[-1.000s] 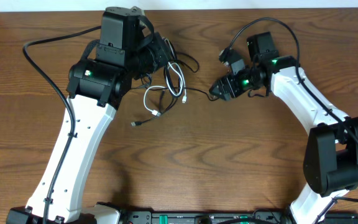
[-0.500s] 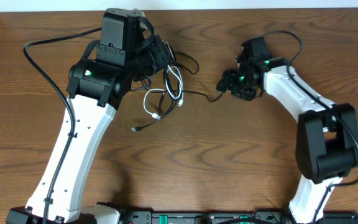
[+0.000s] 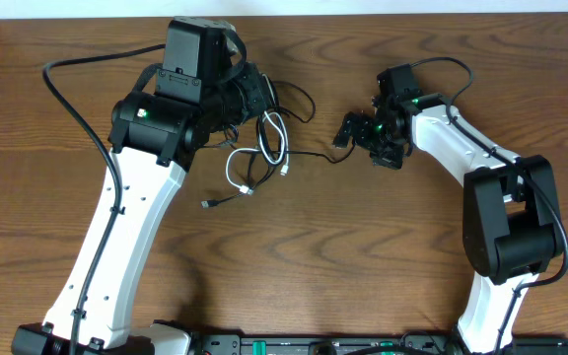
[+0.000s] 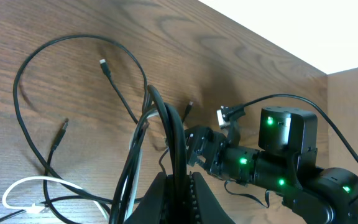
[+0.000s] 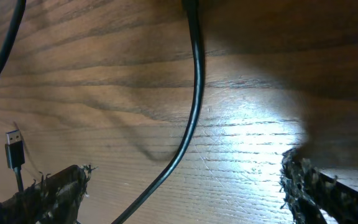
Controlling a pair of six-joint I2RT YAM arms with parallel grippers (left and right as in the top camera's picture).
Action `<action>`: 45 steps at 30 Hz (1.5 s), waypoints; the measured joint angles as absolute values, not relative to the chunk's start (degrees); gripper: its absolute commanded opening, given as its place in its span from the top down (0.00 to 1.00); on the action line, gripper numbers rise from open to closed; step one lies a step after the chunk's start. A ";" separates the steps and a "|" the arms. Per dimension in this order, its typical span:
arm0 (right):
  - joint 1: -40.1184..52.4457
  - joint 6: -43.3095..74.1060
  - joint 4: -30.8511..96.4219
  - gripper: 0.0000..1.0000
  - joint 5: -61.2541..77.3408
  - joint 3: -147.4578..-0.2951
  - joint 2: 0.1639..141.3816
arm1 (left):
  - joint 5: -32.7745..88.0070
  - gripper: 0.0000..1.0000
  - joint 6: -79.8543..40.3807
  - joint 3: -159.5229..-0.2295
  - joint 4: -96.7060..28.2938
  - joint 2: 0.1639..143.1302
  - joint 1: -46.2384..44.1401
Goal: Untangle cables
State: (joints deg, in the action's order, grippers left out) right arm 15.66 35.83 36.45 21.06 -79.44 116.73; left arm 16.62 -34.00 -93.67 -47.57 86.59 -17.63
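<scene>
Cables: a loose tangle hanging over the table, centre-left, just below the left gripper. The top of the knot is hidden under the left wrist in the overhead view, so the crossings there are unreadable. The white cable loops at the tangle's lower left. One black tail ends in a USB plug, apart toward the lower left.

Left wrist view: the left gripper is pinched tight on a bunch of black strands with a pale one among them. The fingertips are cut by the bottom edge, and the strands are too bunched to count.

A black strand runs right toward the right gripper. The overhead view cannot settle whether its end touches the gripper.

Right wrist view: the right gripper is spread wide and holds nothing. Its fingers are cropped at the bottom. A black cord lies on the wood between them, touching neither. A small plug sits near the left finger.

Against a second ago:
- The right arm's elbow has swung in toward the centre.
- The right gripper sits lower over the table.
- The USB plug has slid slightly left.
- The left arm is nearly unchanged.
</scene>
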 measured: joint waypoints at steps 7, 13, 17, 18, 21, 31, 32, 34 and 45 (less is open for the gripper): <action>15.66 35.83 36.45 0.01 21.06 -79.44 116.75 | 16.62 0.93 -32.97 -93.67 -47.40 86.59 -17.63; 15.66 35.83 36.45 0.01 21.06 -79.44 116.75 | 16.62 0.93 -32.10 -93.67 -47.57 86.59 -17.63; 15.66 35.83 36.45 0.01 21.06 -79.44 116.75 | 16.62 0.93 -31.57 -93.67 -47.59 86.59 -17.63; 15.66 35.83 36.45 0.01 21.04 -79.44 116.75 | 16.62 0.93 -31.48 -93.67 -47.64 86.59 -17.63; 15.66 35.83 36.45 0.01 21.04 -79.44 116.75 | 16.62 0.93 -31.46 -93.67 -47.90 86.59 -17.63; 15.66 35.83 36.45 0.01 21.04 -79.44 116.75 | 16.62 0.93 -31.46 -93.67 -47.62 86.59 -17.63; 15.66 35.83 36.45 0.01 21.04 -79.44 116.75 | 16.62 0.92 -31.44 -93.67 -47.62 86.59 -17.63; 15.66 35.83 36.45 0.01 21.04 -79.44 116.73 | 16.62 0.93 -31.44 -93.67 -47.62 86.59 -17.63; 15.66 35.83 36.45 0.01 21.04 -79.44 116.75 | 16.62 0.93 -31.44 -93.67 -47.57 86.59 -17.63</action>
State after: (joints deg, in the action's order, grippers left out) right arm 15.66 35.83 36.45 21.04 -79.44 116.75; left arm 16.62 -31.44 -93.67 -47.57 86.59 -17.63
